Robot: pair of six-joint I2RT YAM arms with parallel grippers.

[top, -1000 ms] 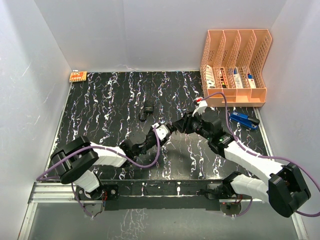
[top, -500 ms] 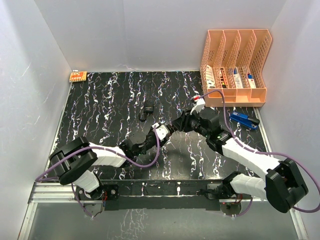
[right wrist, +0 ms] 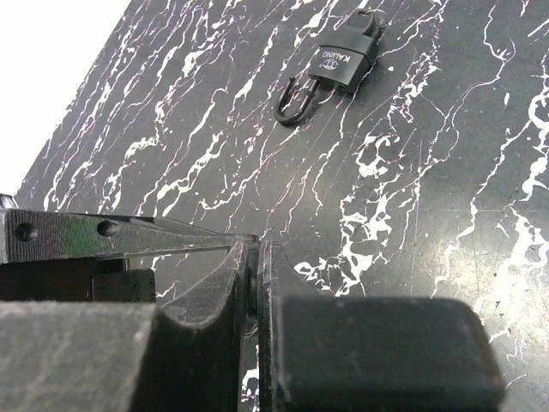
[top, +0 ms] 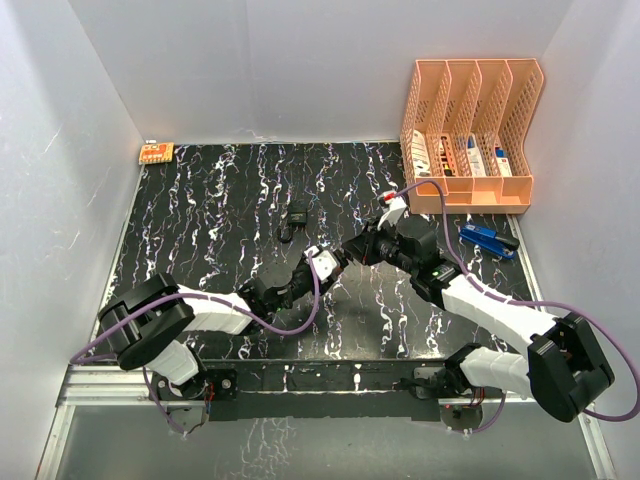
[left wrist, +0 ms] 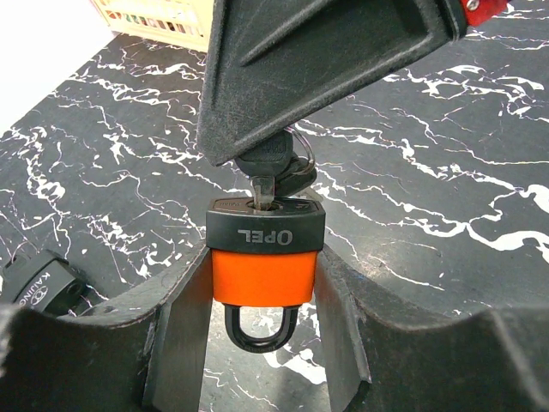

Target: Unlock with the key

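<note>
My left gripper (left wrist: pixel 262 287) is shut on an orange padlock (left wrist: pixel 265 273) with a black top, held with the keyhole facing away from the wrist. Its black shackle (left wrist: pixel 260 333) sits closed in the body. A key (left wrist: pixel 268 172) with a black head and a ring stands in the keyhole. My right gripper (left wrist: pixel 326 69) comes in from above and is shut on the key's head. In the right wrist view the fingers (right wrist: pixel 225 296) are pressed together at the right gripper (right wrist: pixel 256 262). In the top view the left gripper (top: pixel 318 264) and right gripper (top: pixel 350 252) meet at the table's middle.
A second, black padlock (top: pixel 292 222) (right wrist: pixel 343 57) (left wrist: pixel 41 287) lies open-shackled on the marbled table beyond the grippers. A peach file organizer (top: pixel 470 130) stands at the back right, with a blue tool (top: pixel 488 238) in front of it. A small orange item (top: pixel 155 153) lies at the back left corner.
The right gripper's fingers have closed together on the key, and its wrist has shifted slightly to the left. The left arm and padlock have stayed put.
</note>
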